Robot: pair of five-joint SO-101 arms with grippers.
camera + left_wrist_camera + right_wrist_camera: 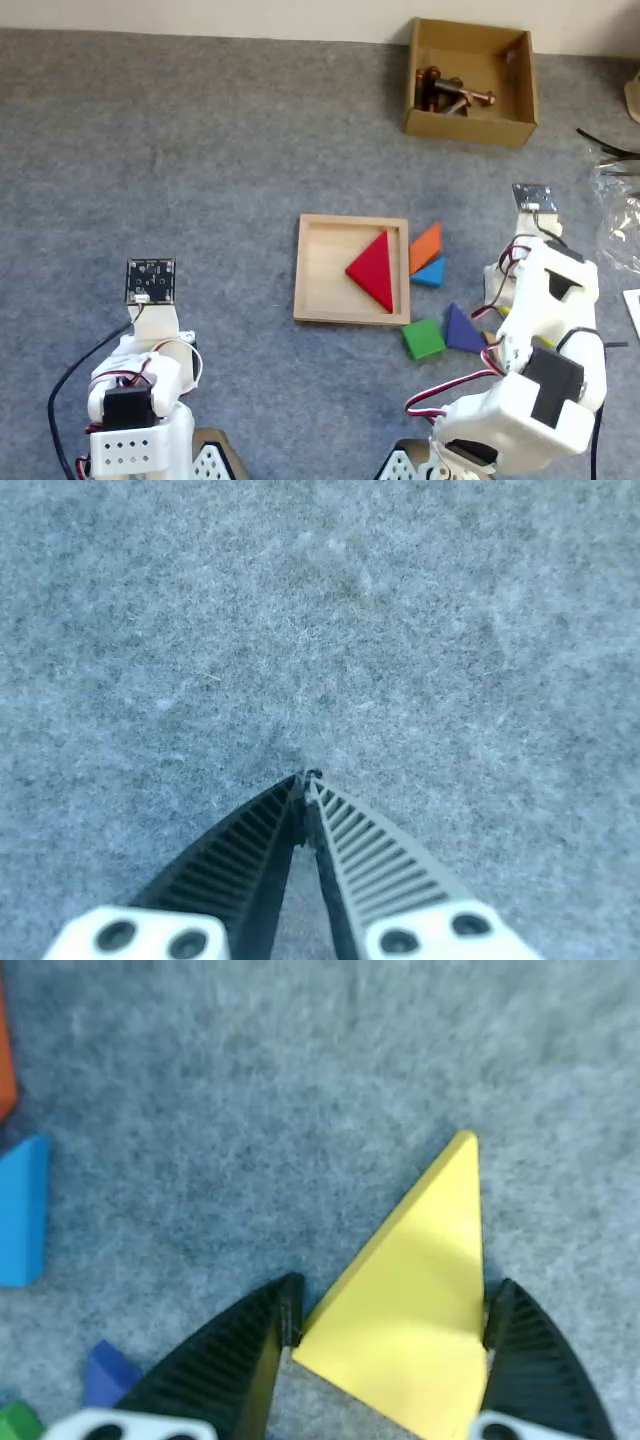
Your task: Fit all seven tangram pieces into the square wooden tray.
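The right tool (393, 1310) grips a yellow triangular wooden piece (425, 1260) by two edges above the grey felt worktop (200, 150). The left tool (306, 780) is pinched closed and empty. A red triangular piece (375, 268) lies in the square wooden tray (325, 270).

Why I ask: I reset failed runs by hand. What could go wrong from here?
The right gripper pinches the yellow triangle on edges that are not parallel, so it might twist or slip out. On the way to the wooden tray, it could knock the orange piece and blue piece beside the rim.
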